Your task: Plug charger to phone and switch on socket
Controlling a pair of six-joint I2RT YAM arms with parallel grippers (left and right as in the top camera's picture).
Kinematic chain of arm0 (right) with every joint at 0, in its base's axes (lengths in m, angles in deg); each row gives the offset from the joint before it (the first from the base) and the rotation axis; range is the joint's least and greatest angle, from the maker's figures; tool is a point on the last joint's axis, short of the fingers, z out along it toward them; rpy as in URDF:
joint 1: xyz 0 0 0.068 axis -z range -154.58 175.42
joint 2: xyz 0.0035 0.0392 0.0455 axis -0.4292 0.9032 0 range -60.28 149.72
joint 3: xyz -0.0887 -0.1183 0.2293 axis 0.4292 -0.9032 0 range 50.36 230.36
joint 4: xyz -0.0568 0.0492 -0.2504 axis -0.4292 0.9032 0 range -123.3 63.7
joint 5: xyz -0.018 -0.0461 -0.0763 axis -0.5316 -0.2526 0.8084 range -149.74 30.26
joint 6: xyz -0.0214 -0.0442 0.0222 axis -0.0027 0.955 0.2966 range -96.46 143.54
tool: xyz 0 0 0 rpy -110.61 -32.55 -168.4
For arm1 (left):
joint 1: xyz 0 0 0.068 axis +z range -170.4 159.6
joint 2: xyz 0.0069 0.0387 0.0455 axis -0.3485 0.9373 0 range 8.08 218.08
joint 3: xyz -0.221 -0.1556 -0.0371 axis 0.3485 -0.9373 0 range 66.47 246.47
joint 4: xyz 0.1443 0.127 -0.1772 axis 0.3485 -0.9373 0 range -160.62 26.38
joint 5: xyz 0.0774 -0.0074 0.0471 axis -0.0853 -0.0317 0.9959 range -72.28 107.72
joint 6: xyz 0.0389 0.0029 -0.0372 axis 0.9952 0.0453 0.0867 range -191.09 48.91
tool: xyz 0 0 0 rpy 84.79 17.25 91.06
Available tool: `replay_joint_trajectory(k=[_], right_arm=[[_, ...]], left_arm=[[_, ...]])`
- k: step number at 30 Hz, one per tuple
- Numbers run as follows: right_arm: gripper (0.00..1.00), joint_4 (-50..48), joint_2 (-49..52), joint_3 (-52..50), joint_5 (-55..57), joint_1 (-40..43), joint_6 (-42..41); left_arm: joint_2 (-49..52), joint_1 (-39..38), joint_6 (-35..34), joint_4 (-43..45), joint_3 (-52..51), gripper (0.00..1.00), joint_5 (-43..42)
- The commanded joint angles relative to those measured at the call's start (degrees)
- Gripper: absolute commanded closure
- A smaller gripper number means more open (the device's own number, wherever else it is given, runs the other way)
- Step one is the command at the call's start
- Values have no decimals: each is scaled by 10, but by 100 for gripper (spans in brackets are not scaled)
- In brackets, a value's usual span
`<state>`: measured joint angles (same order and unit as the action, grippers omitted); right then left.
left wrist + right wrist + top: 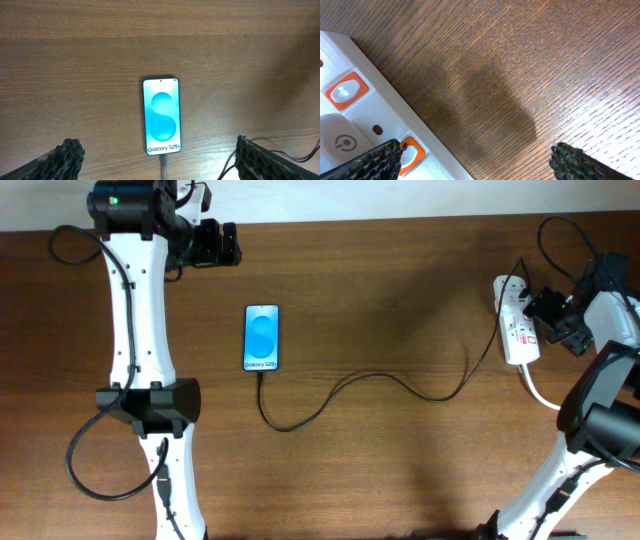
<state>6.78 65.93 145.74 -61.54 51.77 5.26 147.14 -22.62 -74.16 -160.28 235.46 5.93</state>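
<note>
A: Overhead: phone (pixel 262 337) sits just left of the table's centre, charger (pixel 380 380) looks seated in it and runs to the socket (pixel 517 330) at the right edge.
B: Left wrist: left gripper (pixel 160 160) spread wide, idle.
A: Right wrist: right gripper (pixel 475 160) spread too. Drop one finger (pixel 370 160) squarely on the orange switch (pixel 412 150) (not its rim).

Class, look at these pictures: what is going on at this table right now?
The charger runs into the bottom edge of the phone, which lies flat, screen lit. The left gripper is open and well away from it. The right gripper is open over the socket, one finger beside an orange switch; whether it presses the switch cannot be told.
</note>
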Motion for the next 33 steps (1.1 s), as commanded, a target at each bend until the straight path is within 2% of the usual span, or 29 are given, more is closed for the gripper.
replay_joint_trajectory(k=[1, 12, 18, 22, 26, 29, 33], right_arm=[[2, 21, 18, -44, -35, -36, 15], [2, 17, 17, -62, -35, -30, 15], [1, 129, -44, 31, -35, 16, 34], [2, 189, -137, 52, -36, 16, 67], [1, 251, -296, 52, -40, -15, 110], [2, 279, -428, 52, -39, -75, 125], [2, 312, -521, 52, -40, -148, 125]], left_arm=[[-19, 1, -2, -1, 8, 0, -6], [-19, 2, -1, -1, 8, 1, -6], [-19, 1, -1, -1, 8, 1, -6], [-19, 1, -1, -1, 8, 1, -6], [-19, 2, -2, -1, 8, 1, -6], [-19, 1, -1, -1, 8, 1, -6], [-19, 2, -2, -1, 8, 1, -6]])
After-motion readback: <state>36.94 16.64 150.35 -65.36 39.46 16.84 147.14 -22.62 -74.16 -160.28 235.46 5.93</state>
